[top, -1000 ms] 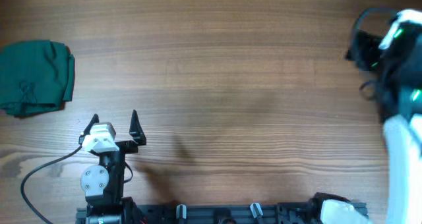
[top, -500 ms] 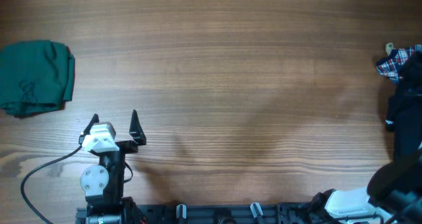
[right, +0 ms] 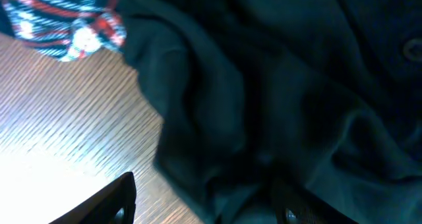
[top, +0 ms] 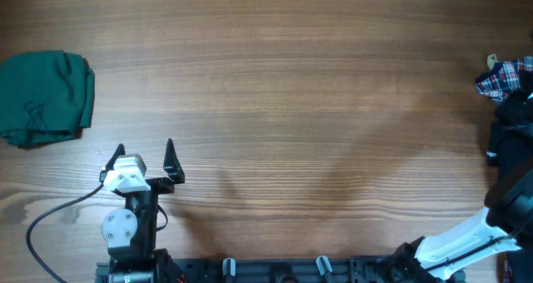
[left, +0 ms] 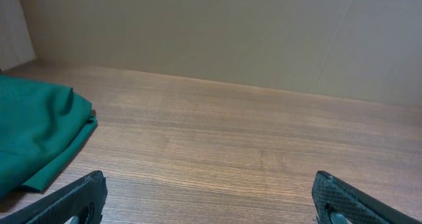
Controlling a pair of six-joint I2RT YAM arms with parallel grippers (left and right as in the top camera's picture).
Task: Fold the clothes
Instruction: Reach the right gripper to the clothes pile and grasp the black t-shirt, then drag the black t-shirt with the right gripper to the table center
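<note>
Clothes (right: 277,85) bunched beside plaid shirt (right: 59,20), beneath right tool (right: 204,207).

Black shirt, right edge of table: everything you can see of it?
The black shirt is soft, matte dark fabric, bunched in loose folds, neither spread nor folded. It lies on the wooden table at the far right edge, partly cut off in the overhead view. The plaid shirt lies right against one side of it. A small white marking shows on the black fabric. The right end effector is open at its near edge, fabric between the fingers; contact cannot be told.
</note>
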